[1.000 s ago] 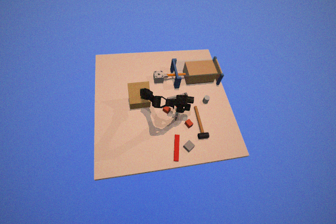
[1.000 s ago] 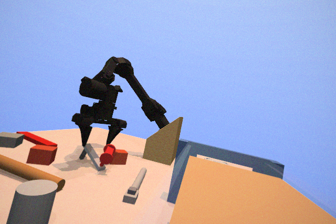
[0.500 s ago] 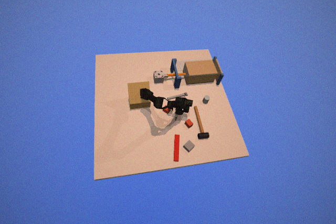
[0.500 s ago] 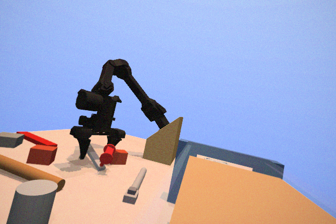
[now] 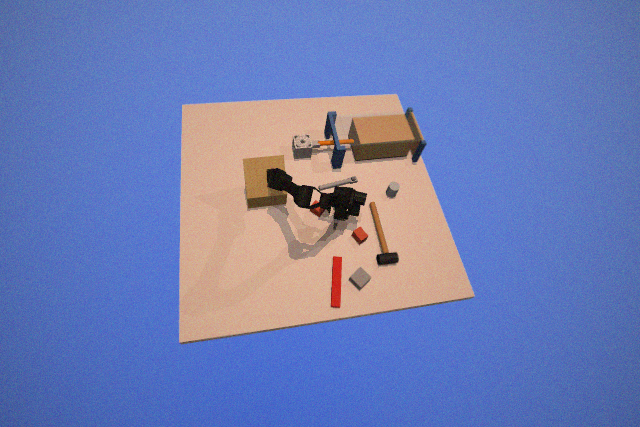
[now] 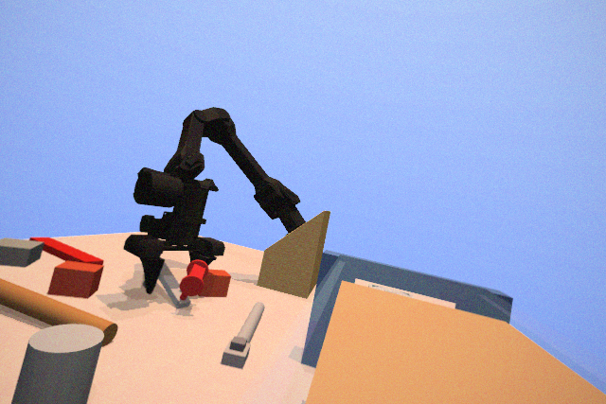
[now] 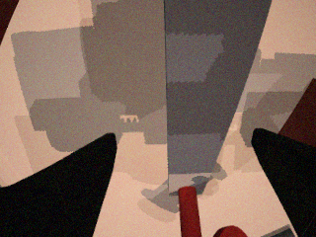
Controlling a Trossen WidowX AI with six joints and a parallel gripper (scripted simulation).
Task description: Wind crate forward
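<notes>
Fingers (image 5: 336,223) (image 6: 169,270) are standing wide around the grey, red-knobbed winch handle (image 6: 170,287) (image 7: 197,94) on the desk (image 5: 232,267) (image 6: 274,341) (image 7: 133,173), gripping nothing, the pick-up step seemingly needing a square close next.

A workshop-like bench (image 5: 222,277) (image 6: 274,331) — mallet (image 5: 387,258), wrench (image 5: 338,183) (image 6: 250,324) and winch (image 5: 302,146) laid out on it.

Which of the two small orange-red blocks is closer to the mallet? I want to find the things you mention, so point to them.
The block (image 5: 360,235) (image 6: 76,279) beside the mallet's wooden handle (image 5: 378,228) (image 6: 48,303); the other (image 5: 316,208) (image 6: 216,283) sits nearer the tan box (image 5: 264,174) (image 6: 292,262).
</notes>
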